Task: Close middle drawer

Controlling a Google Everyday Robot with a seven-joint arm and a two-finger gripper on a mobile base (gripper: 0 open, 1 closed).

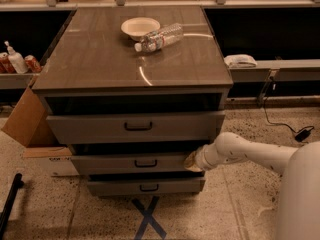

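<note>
The middle drawer [125, 164] sits second of three in the front of the grey-brown cabinet [222, 91], a wide, shallow grey front with a small black bar handle [145, 163] at its centre. A dark gap shows along its top edge, under the top drawer [90, 129], so it stands partly open. The gripper [192, 162] is at the right end of this drawer's front and appears to touch it; whether the gripper is open or closed cannot be told. The white arm [245, 153] reaches in from the near right, low over the floor. Below, the bottom drawer [115, 187] shows a narrower-looking front with its own black handle. On the tabletop [100, 64], toward the far side, a pale bowl [140, 27] stands with a clear plastic bottle [161, 37] lying on its side just right of it, cap pointing near-left. A cardboard box [25, 124] leans against the cabinet's left side. On the floor just in front of the cabinet is a blue tape X [148, 218]. A shelf at the far left holds a white pump bottle [15, 59] and red cans [33, 63]. On the ledge to the right lies a white object [240, 60], and a black cable [280, 124] runs across the floor beneath it.
</note>
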